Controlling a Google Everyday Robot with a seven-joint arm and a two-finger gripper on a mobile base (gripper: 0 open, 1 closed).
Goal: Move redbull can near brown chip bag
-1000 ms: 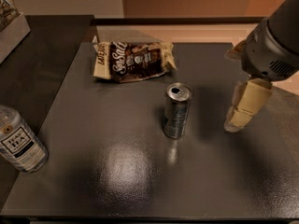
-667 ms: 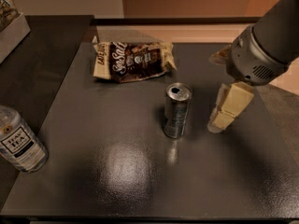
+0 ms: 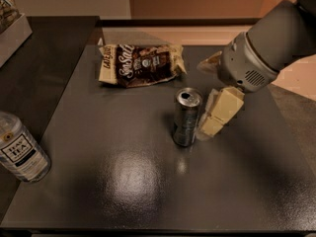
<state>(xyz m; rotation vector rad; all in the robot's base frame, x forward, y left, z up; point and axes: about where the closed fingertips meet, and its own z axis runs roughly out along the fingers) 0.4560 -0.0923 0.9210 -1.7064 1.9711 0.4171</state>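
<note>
Cream-coloured gripper (image 3: 211, 125) is just beside the slim silver-grey metal redbull can (image 3: 186, 116) (apart or together cannot be told), which stands upright mid dark tabletop (image 3: 148, 186), somewhat apart from the crinkled brown chip bag (image 3: 140, 64). The approach is judged in hand; enclosing the can is called for next.

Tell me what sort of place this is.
Likely an office break room or snack area: a slim silver-grey metal drink can and a crinkled brown chip bag sit on a dark grey table, with a clear white-labelled bottle nearby. The robot's cream gripper is close beside the can.
</note>
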